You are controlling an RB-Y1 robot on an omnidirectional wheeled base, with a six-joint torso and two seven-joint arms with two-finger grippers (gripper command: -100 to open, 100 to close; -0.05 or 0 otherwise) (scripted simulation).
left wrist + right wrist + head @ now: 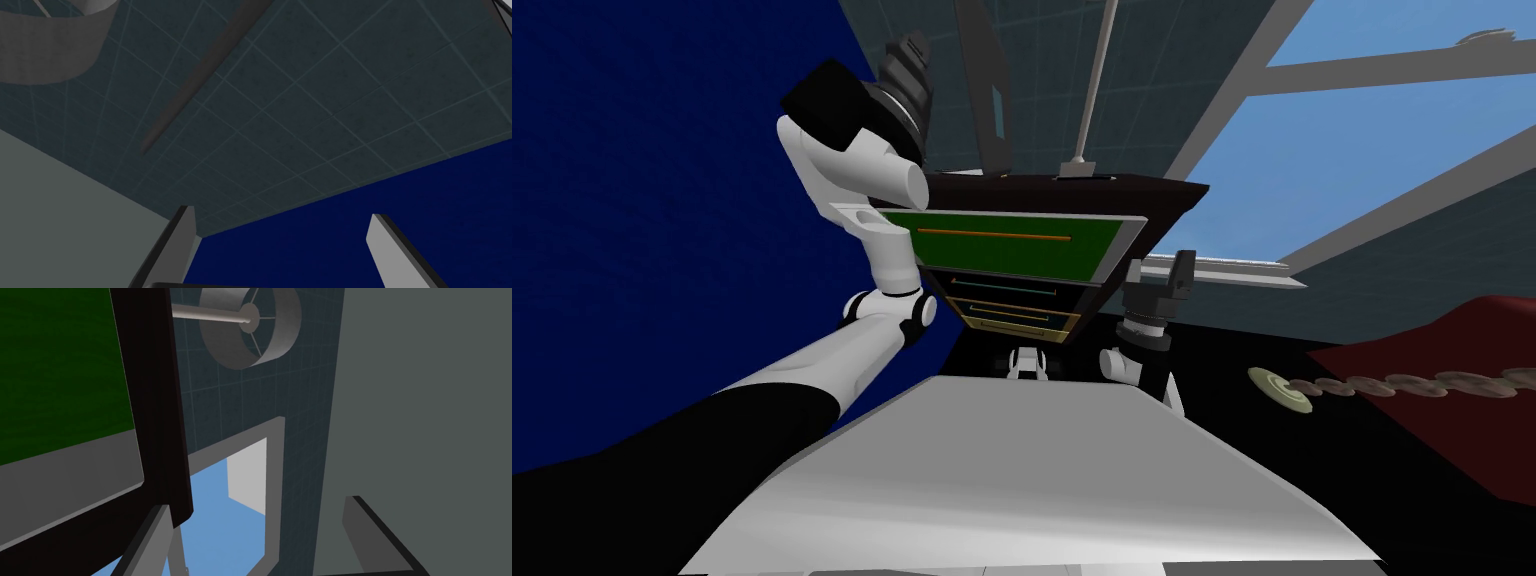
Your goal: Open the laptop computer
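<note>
The laptop (1012,245) at the near edge of the bench (1162,190) looks stiff, thin and hinged (likely light, its screen easily scratched), so the right claw (256,503), spread wide beside the bench's black corner, should nip the laptop's rim.

Room: deep blue wall (662,200), dark tiled wall (325,100).
Grey-framed window (1372,140) shows blue sky; dark desk (1152,190) with green drawer front (1012,262) stands beside it.
</note>
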